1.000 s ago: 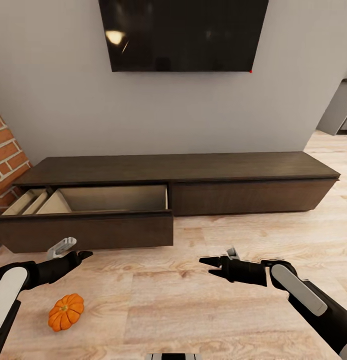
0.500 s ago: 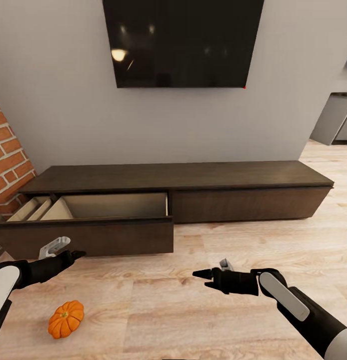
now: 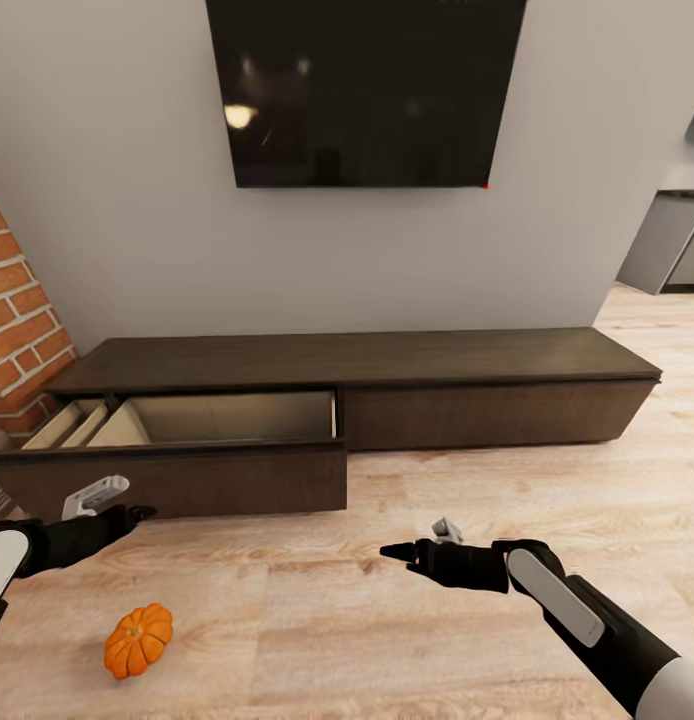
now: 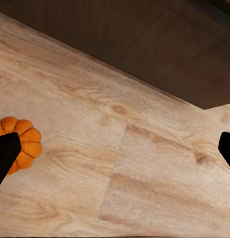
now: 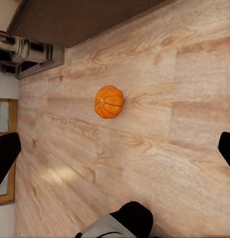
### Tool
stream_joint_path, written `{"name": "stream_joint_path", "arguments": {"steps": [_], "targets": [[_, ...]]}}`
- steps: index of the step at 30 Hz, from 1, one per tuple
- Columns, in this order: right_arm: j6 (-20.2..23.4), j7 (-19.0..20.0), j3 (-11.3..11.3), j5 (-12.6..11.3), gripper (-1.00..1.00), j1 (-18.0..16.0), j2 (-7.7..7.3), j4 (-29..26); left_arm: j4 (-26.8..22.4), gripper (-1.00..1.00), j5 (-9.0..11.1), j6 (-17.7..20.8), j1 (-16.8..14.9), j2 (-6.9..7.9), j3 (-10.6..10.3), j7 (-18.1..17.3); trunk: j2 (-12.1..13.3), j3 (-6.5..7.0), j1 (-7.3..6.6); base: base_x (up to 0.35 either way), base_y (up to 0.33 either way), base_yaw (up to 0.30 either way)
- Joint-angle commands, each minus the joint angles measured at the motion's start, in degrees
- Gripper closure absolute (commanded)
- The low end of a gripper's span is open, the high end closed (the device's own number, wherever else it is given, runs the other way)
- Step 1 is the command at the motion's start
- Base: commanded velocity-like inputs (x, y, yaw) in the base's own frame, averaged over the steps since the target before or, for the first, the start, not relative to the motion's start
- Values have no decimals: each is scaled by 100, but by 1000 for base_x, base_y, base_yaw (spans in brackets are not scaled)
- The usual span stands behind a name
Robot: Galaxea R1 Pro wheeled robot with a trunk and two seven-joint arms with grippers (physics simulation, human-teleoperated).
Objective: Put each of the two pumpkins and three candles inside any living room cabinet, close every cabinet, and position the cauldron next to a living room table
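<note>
1. Orange pumpkin [image 3: 137, 640] sits on the wood floor [image 3: 437, 650], before the cabinet [image 3: 357, 390] with its open drawer [image 3: 187, 480].
2. Our left tool [image 4: 115, 148] and right tool [image 5: 115, 153] are spread wide, empty.
3. We judge it light, rigid, smooth; grip across its ribs.

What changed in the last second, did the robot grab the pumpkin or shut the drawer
Neither. The head view has shifted, showing more wall above the cabinet, so the camera moved rather than the furniture. Both arms sit lower and further left in frame; the left gripper and right gripper hold nothing. The pumpkin still lies on the floor, and the left drawer stays pulled out.
</note>
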Motion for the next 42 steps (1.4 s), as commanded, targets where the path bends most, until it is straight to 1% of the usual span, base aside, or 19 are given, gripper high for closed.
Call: {"name": "stream_joint_path", "arguments": {"steps": [1,2,4,8,11,17,25,27,31,42], "targets": [[-21,25,11,47,-100,-5,28,39,-1,-100,61,15,-4,9,-9,112,-1,-4,-4,-273,0,0],[-30,23,12,63,-100,-5,53,56,-1,-100,62,15,-2,12,-14,132,-1,-4,-4,-279,0,0],[-50,19,10,196,-100,-5,191,109,-1,-100,73,15,0,17,-39,179,-1,-4,-4,-211,0,0],[-60,14,9,620,-100,-5,444,154,-16,-100,83,15,4,26,-209,207,-1,-5,-4,-63,0,13],[-63,9,4,755,-100,-5,533,165,-12,-100,82,15,4,30,-245,210,-1,-8,-4,-36,5,137],[-66,7,0,822,-100,-5,580,269,10,-100,72,15,4,32,-257,218,-1,-24,-4,-164,128,241],[-79,7,0,833,-100,-5,585,353,12,-100,39,15,4,46,-223,221,-1,-49,-4,-70,277,266],[-140,7,1,833,-100,-5,584,359,13,-100,34,15,4,47,-222,221,-1,-56,-4,1,227,268],[-243,7,3,833,-100,-5,584,374,15,-100,19,15,4,52,-218,228,-1,-69,-4,110,173,268],[-360,7,0,830,-100,-5,579,433,32,-100,14,15,4,58,-216,231,-1,-107,-4,209,224,268]]}}
